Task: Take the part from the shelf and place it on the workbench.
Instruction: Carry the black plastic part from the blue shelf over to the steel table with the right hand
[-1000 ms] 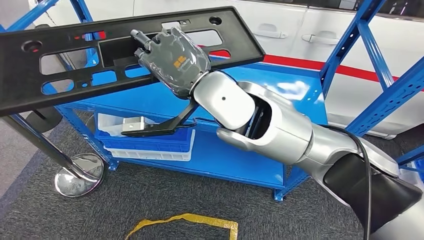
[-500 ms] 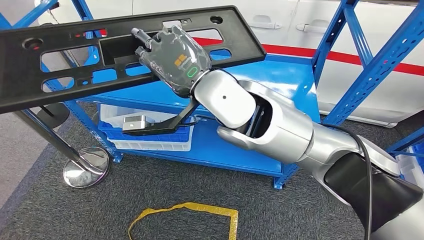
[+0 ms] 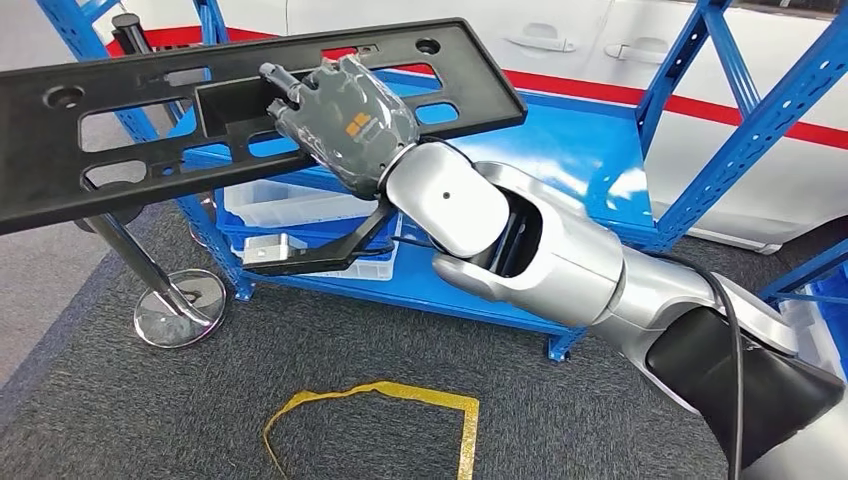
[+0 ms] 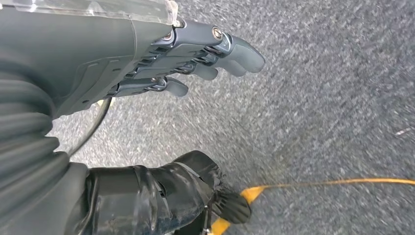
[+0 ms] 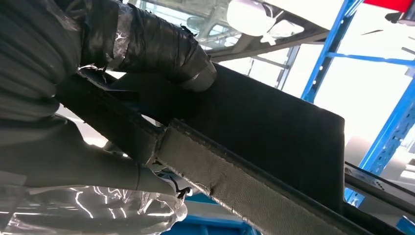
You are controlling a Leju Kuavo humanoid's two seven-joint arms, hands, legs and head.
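A long flat black plastic part [image 3: 110, 140] with several cut-outs hangs in the air in front of the blue shelf [image 3: 590, 160], tilted down toward the left. My right hand [image 3: 345, 120] grips it near its middle, fingers hooked over its top face. In the right wrist view the part's dark underside [image 5: 264, 132] runs across the picture, with my thumb [image 5: 161, 44] pressed against it. My left hand [image 4: 147, 68] hangs over grey carpet, fingers nearly straight and holding nothing.
The blue shelf's lower board carries a white bin [image 3: 290, 205]. A chrome post with a round base [image 3: 180, 308] stands at the left. A yellow tape outline [image 3: 400, 400] lies on the grey carpet. Blue uprights [image 3: 740, 130] rise at the right, before a white car [image 3: 560, 40].
The whole scene has shifted as the camera moved; shelf and post sit differently in the picture. My right hand keeps the same grip on the part.
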